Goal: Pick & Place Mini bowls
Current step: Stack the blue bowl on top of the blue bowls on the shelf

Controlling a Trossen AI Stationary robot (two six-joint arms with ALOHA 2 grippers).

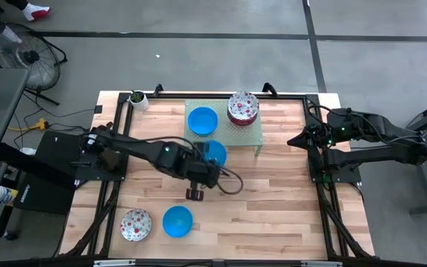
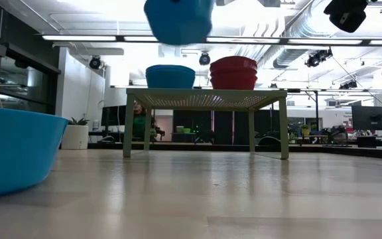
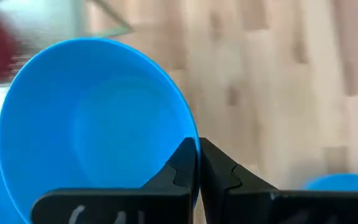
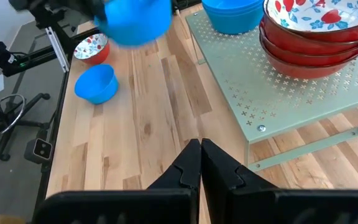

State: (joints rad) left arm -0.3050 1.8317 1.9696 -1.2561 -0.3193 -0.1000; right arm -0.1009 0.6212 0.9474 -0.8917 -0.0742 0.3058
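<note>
High view: left tool (image 1: 196, 194) clamped on the rim of a blue mini bowl (image 1: 213, 153), held above the bench beside the green rack (image 1: 252, 132), blue stack (image 1: 202, 120) just beyond. Right tool (image 4: 199, 163) closed, idle.

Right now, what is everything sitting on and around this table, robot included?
Blue bowl, held: one, blue, lifted above the table beside the rack.
Blue bowls: a stack, count unclear, on the rack's left.
Floral bowls: a stack, red outside, on the rack's right.
Blue bowl: one, on the near table edge.
Floral bowl: one, white and red, beside it.
Rack: one, pale green, perforated.
Plant pot: one, white, far left corner.
Fan: one, on the floor.
Left tool: shut on the held bowl's rim.
Right tool: shut, empty, at the right.
</note>
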